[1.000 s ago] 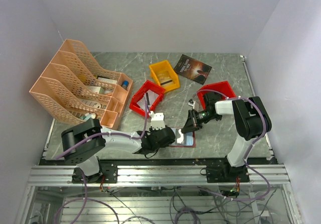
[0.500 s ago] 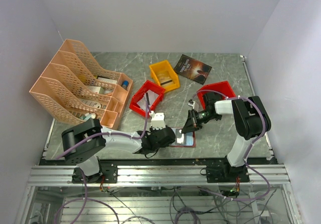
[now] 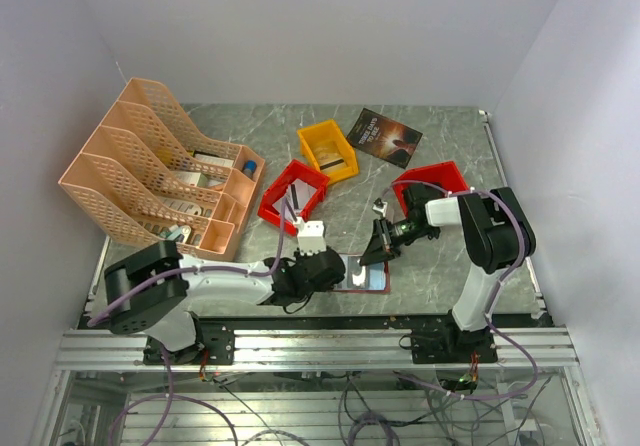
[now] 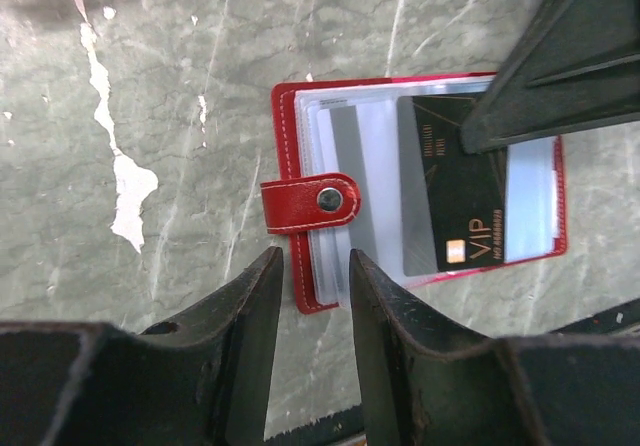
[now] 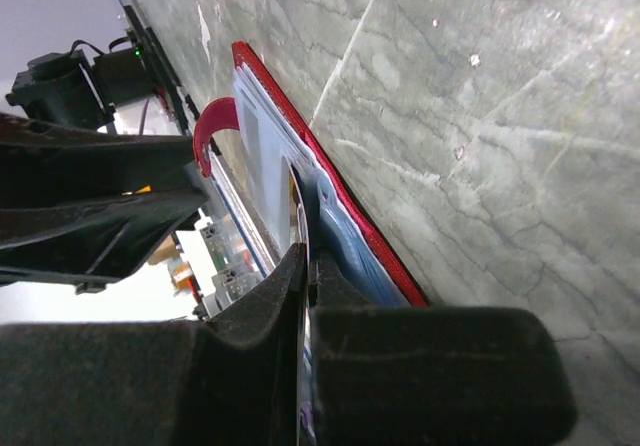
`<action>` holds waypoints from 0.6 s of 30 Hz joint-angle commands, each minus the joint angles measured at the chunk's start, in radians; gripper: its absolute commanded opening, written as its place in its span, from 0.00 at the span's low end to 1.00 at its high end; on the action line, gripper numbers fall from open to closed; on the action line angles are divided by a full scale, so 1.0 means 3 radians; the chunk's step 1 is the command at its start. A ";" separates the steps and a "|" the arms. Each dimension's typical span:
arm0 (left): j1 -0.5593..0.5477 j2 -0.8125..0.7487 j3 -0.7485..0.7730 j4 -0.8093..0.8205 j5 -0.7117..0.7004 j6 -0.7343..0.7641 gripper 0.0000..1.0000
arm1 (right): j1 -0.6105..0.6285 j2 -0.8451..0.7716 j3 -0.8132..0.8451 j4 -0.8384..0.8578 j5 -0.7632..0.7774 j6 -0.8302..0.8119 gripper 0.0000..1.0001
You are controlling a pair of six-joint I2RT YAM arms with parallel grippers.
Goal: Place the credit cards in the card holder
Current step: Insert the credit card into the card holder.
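Note:
The dark-red card holder (image 3: 366, 275) lies open on the table near the front edge, pale pockets up. In the left wrist view its snap tab (image 4: 310, 204) folds over the left edge. A dark VIP credit card (image 4: 450, 201) lies partly in a pocket of the card holder (image 4: 300, 116). My right gripper (image 3: 378, 248) is shut on that card's edge; in its wrist view the thin card (image 5: 299, 216) sits between the closed fingers of the right gripper (image 5: 308, 256), against the holder (image 5: 370, 234). My left gripper (image 3: 318, 266) is open and empty, fingers (image 4: 250, 306) straddling the holder's near-left corner.
A peach file organizer (image 3: 150, 176) fills the left. Two red bins (image 3: 293, 194) (image 3: 432, 184) and a yellow bin (image 3: 327, 149) stand behind the holder. A dark booklet (image 3: 386, 134) lies at the back. The table's front edge runs just below the holder.
My left arm has shifted slightly, its gripper still at the holder. The right gripper and the card have barely moved.

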 commanded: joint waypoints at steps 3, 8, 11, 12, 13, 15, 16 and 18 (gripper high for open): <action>-0.0107 -0.0337 0.0203 -0.0213 -0.0121 0.0138 0.45 | 0.0036 0.0128 0.0099 0.0043 0.0166 -0.0098 0.01; -0.0331 -0.0147 0.0541 -0.0183 -0.0152 0.0118 0.45 | 0.0071 0.0189 0.0139 0.0026 0.0112 -0.0116 0.02; -0.0407 0.0071 0.0786 -0.0163 -0.0199 0.0016 0.44 | 0.0079 0.0214 0.0153 0.0012 0.0114 -0.0138 0.02; -0.0416 0.0158 0.0870 -0.0161 -0.0209 -0.0010 0.44 | 0.0081 0.0214 0.0150 0.0019 0.0123 -0.0137 0.02; -0.0421 0.0260 0.0953 -0.0180 -0.0217 -0.0051 0.44 | 0.0084 0.0211 0.0150 0.0023 0.0134 -0.0137 0.02; -0.0430 0.0450 0.1139 -0.0251 -0.0229 -0.0086 0.44 | 0.0088 0.0209 0.0153 0.0017 0.0135 -0.0140 0.02; -0.0435 0.0541 0.1229 -0.0294 -0.0237 -0.0094 0.44 | 0.0089 0.0204 0.0153 0.0019 0.0140 -0.0143 0.02; -0.0438 0.0716 0.1399 -0.0408 -0.0260 -0.0108 0.44 | 0.0091 0.0200 0.0153 0.0020 0.0143 -0.0143 0.03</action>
